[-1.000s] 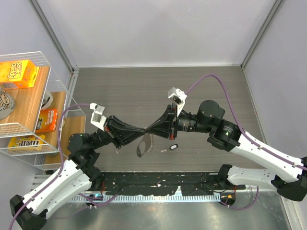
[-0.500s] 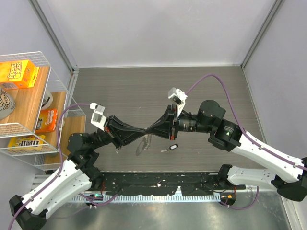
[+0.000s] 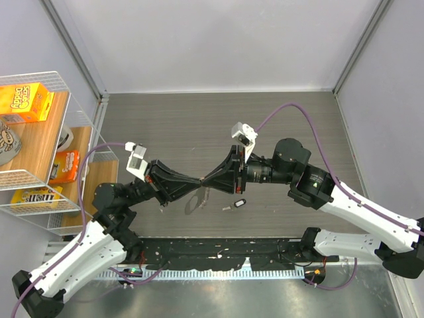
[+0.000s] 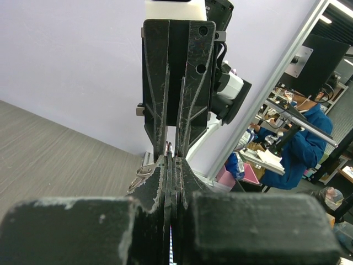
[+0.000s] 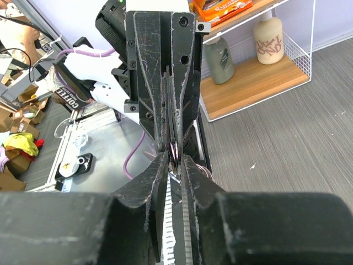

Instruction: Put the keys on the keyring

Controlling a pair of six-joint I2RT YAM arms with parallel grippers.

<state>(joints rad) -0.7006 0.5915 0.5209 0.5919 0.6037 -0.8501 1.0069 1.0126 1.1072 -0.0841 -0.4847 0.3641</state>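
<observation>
Left gripper [image 3: 197,181]: I've got it high over the table [image 3: 199,112] with its jaws pressed tight together. A thin bit of silver metal is pinched at the very tips.
Right gripper [image 3: 205,177]: it sits nose to nose with the left gripper, coming in from the opposite side, tips almost touching. On my right wrist view its jaws are only a narrow crack apart. I can't tell whether they are touching the metal.
Keyring [image 3: 194,202]: it dangles straight down from the left gripper's tips, a small loop with a short run of links beside it. It looks to me like the left gripper is carrying it.
Black-headed key [image 3: 240,203]: it lies flat on the table, off to the right of the left gripper's tips and nearer the arm bases. It is under the right gripper's body and nothing is gripping it.
Small silver key [image 3: 226,208]: it is on the table just beside the black-headed one, on the side towards the left gripper.
Wire shelf [image 3: 50,136]: it stands well to the left of the left gripper, with boxes on it.
</observation>
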